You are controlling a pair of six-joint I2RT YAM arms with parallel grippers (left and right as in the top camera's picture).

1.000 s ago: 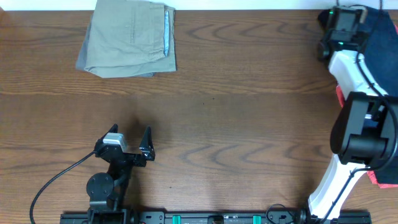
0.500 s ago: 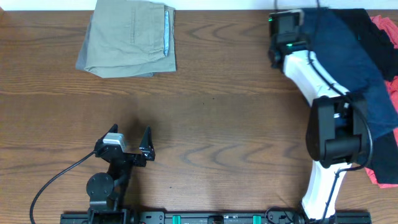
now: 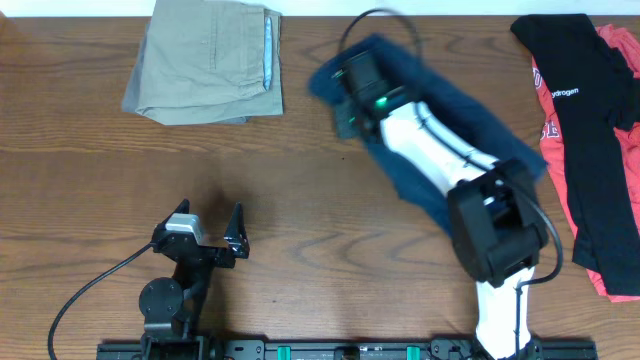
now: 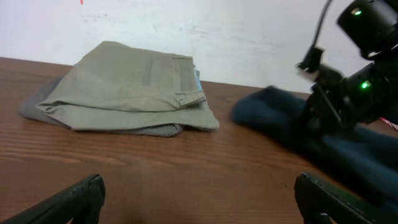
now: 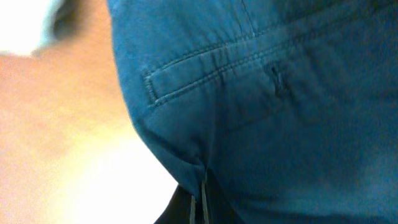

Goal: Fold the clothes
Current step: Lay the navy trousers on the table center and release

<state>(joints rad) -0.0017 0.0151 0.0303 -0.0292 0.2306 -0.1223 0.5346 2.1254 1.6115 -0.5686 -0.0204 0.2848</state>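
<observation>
Since the earlier frame, the right arm (image 3: 440, 160) had swung from the back right corner toward the middle of the table (image 3: 100, 180), dragging the navy shorts (image 3: 480, 125) off the heap there. Nearest the front edge, the left gripper (image 3: 210, 225) sat parked with its jaws spread wide and nothing between them. Farther back, the white arm lay across the shorts and hid much of their middle. At the back left lay folded khaki shorts (image 3: 210, 60), well apart from the navy ones; at the far right a black garment (image 3: 580, 150) with small lettering lay over a red garment (image 3: 625, 50). The navy shorts lay right of centre, toward the back, their long axis slanting from back left to front right, the leading end pointing toward the khaki pair. They looked rumpled and unfolded, dark blue, with a stitched pocket opening and seams plain in the wrist view. The right gripper (image 3: 345, 112) was at that leading end, clamped on a bunched fold of cloth.
</observation>
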